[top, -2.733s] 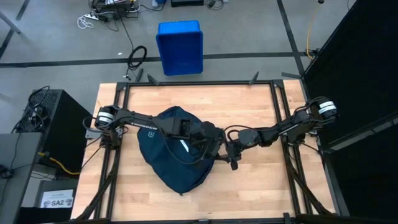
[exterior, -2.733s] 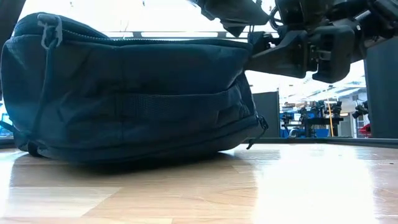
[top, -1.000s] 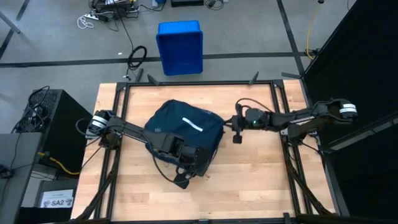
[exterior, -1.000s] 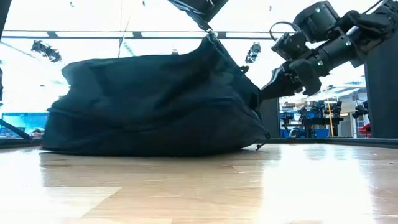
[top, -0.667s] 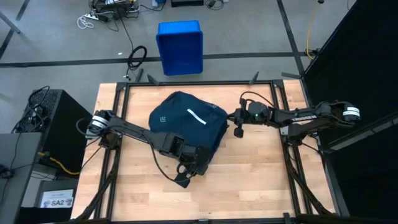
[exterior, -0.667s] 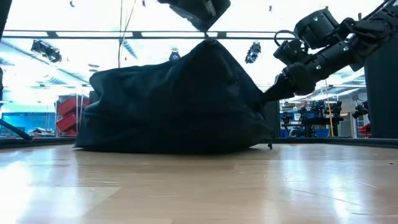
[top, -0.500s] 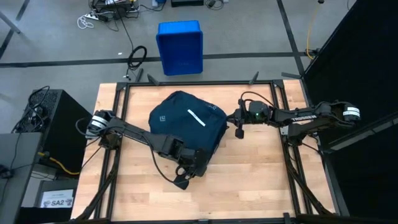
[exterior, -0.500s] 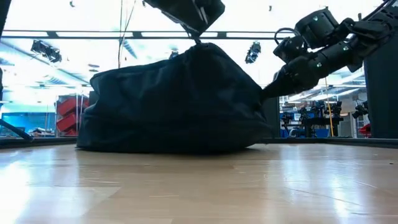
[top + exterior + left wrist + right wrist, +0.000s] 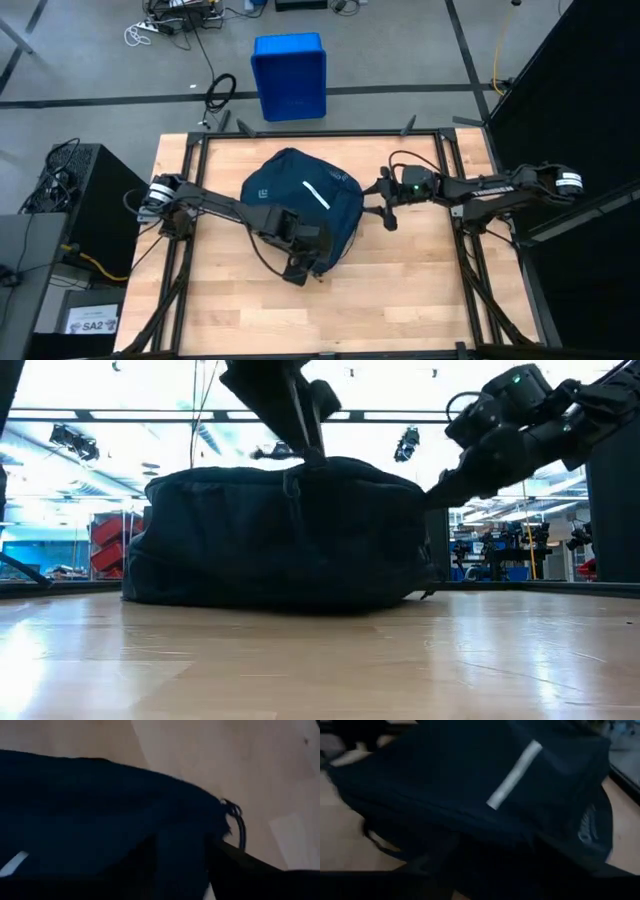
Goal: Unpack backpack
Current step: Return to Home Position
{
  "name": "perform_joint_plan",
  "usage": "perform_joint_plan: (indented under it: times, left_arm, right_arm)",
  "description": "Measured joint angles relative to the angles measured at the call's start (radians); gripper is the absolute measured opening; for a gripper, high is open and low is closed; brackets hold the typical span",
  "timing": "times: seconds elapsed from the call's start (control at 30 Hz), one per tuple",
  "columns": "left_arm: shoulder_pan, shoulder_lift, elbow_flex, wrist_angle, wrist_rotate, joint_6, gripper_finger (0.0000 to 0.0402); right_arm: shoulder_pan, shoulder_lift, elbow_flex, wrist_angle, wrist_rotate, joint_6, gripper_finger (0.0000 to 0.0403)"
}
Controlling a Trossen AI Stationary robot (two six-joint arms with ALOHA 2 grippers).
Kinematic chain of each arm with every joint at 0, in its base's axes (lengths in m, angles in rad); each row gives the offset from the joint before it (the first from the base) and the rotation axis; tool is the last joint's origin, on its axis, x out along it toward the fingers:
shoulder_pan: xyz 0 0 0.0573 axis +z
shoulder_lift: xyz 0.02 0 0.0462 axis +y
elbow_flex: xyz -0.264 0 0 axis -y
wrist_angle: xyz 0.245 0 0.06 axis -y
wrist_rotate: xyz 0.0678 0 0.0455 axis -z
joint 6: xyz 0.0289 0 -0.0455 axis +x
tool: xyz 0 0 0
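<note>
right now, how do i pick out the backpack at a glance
Look at the wooden table. At its middle lies the backpack, a rounded dark navy bag. Unlike the rigid blue bin on the floor beyond, it is soft, with a white stripe.

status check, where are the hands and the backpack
Left hand at near edge of backpack. Right hand just off its right side. Backpack lying flat, white stripe up. Blue bin on the floor, out of the way.
</note>
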Motion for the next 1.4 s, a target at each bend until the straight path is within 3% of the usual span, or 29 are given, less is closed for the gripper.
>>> perform_joint_plan:
  times: [0.23,0.4,0.5,0.6,0.7,0.8,0.87,0.97,1.2,1.4]
  left_arm:
    - [-0.005,-0.044,0.172,-0.187,-0.173,0.0,0.0157]
    - [-0.005,-0.142,0.186,-0.116,-0.383,-0.026,0.0157]
    - [0.002,-0.219,0.134,-0.065,-0.476,-0.054,0.0156]
    - [0.002,-0.317,0.048,-0.052,-0.57,-0.103,0.0155]
    - [-0.005,-0.454,-0.055,-0.114,-0.671,-0.231,0.0135]
    - [-0.042,-0.634,-0.21,-0.072,-0.733,-0.327,0.0091]
    - [-0.061,-0.746,-0.326,0.007,-0.732,-0.351,0.005]
    - [-0.067,-0.899,-0.498,0.122,-0.724,-0.37,0.0009]
    - [-0.073,-1.154,-0.863,0.533,-0.595,-0.289,0.0001]
    - [-0.012,-1.201,-1.105,0.871,-0.446,-0.206,0.0]
  right_arm:
    - [0.044,-0.171,0.001,-0.021,-0.006,-0.001,0.0235]
    - [0.054,-0.28,0.001,0.061,-0.006,-0.006,0.0208]
    - [0.049,-0.293,0.006,0.13,-0.006,-0.005,0.018]
    - [0.037,-0.292,0.042,0.071,-0.007,-0.012,0.0141]
    - [0.019,-0.306,0.099,-0.13,-0.002,-0.03,0.0092]
    - [-0.001,-0.36,0.157,-0.36,-0.002,-0.044,0.0037]
    - [-0.018,-0.415,0.176,-0.439,-0.003,-0.07,0.0011]
    - [-0.05,-0.512,0.181,-0.449,-0.008,-0.099,0.0009]
    - [-0.15,-0.748,0.115,-0.458,-0.172,-0.04,0.0002]
    - [-0.167,-0.886,-0.06,-0.363,-0.21,0.072,0.0001]
